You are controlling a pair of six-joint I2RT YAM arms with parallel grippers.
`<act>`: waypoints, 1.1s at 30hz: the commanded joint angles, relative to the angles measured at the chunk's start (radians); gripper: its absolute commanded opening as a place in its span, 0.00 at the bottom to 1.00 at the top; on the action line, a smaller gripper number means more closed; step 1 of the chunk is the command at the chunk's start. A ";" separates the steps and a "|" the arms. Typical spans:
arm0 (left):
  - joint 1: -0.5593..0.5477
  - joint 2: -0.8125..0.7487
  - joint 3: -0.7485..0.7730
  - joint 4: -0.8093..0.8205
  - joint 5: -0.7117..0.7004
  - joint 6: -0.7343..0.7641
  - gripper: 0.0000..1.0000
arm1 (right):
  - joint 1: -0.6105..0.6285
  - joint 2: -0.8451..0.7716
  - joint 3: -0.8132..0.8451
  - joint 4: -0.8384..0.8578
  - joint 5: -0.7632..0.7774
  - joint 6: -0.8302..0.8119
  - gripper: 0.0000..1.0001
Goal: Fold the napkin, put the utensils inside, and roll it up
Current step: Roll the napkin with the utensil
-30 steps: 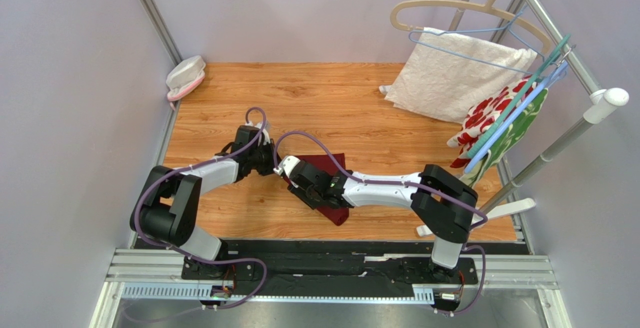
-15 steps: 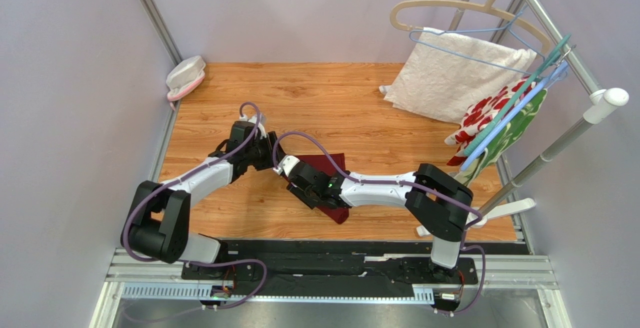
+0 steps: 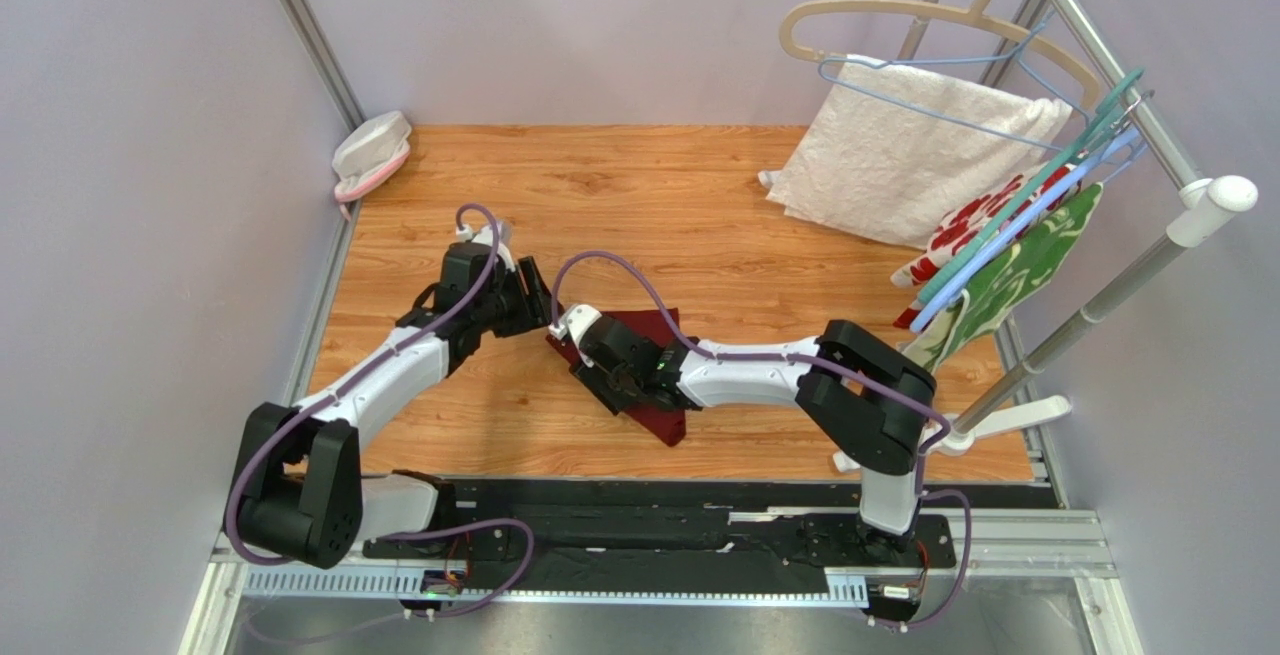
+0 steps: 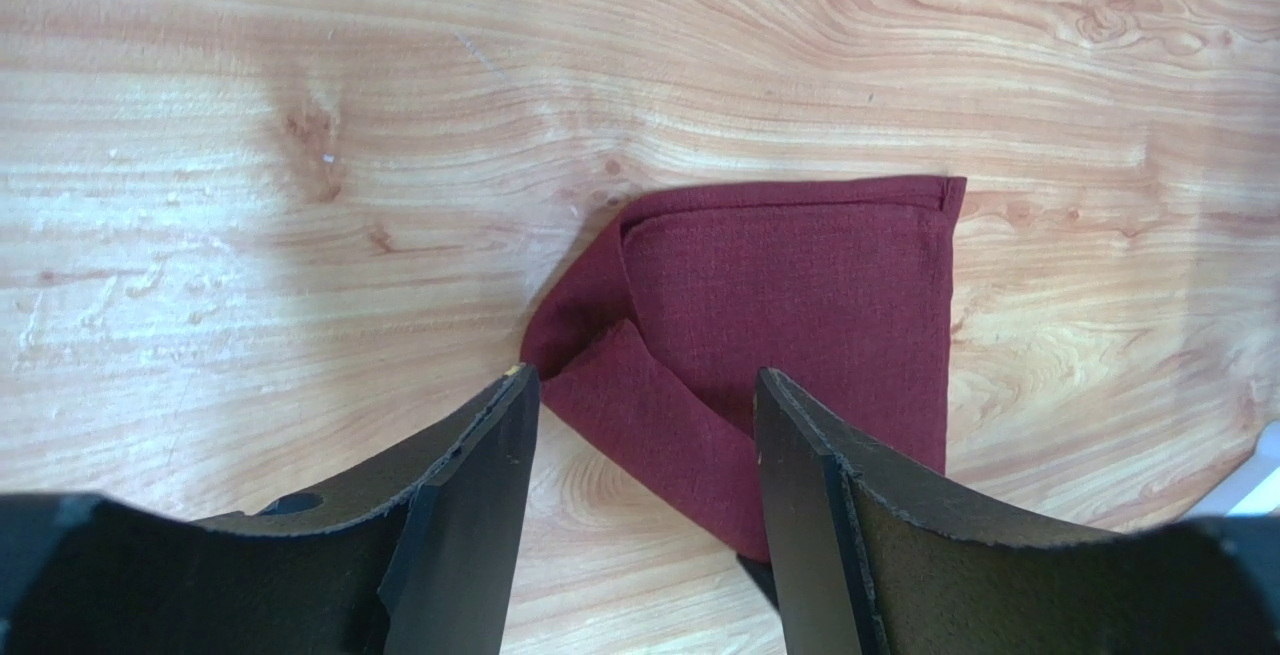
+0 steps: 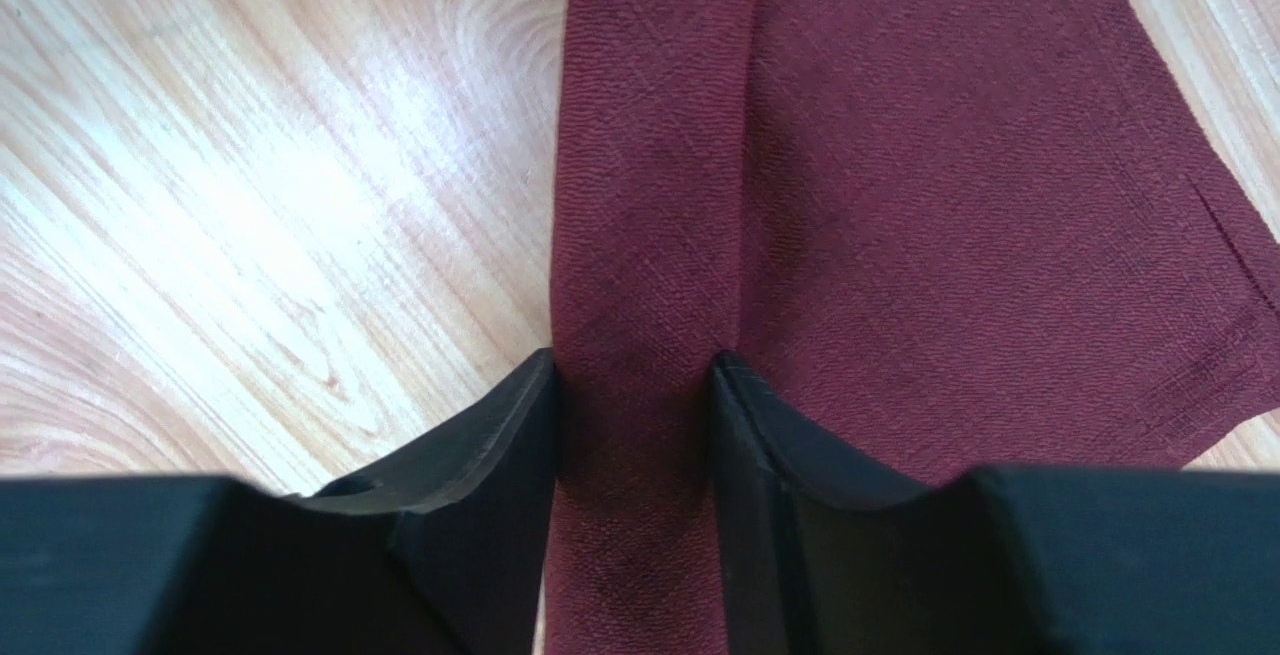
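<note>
the fold of the napkin (image 5: 932, 205), pinched in the narrowed right gripper (image 5: 634, 367), is best turned evenly while the left gripper (image 4: 643, 385) is held wide and empty.

Bright, even light from overhead, soft short shadows beneath the arms (image 3: 406, 363), white glare on the wooden table (image 5: 256, 205), napkin (image 5: 932, 205) weave sharp, black fingers (image 4: 466, 535) by the lens slightly soft.
</note>
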 commanded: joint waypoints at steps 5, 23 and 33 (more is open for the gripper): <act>0.014 -0.094 -0.071 0.049 0.025 0.018 0.64 | -0.125 0.072 -0.121 -0.064 -0.409 0.054 0.19; 0.022 -0.073 -0.192 0.273 0.069 -0.010 0.65 | -0.367 0.193 -0.080 0.002 -0.865 0.111 0.14; 0.021 0.081 -0.134 0.259 0.065 -0.030 0.62 | -0.398 0.223 -0.047 -0.006 -0.881 0.126 0.13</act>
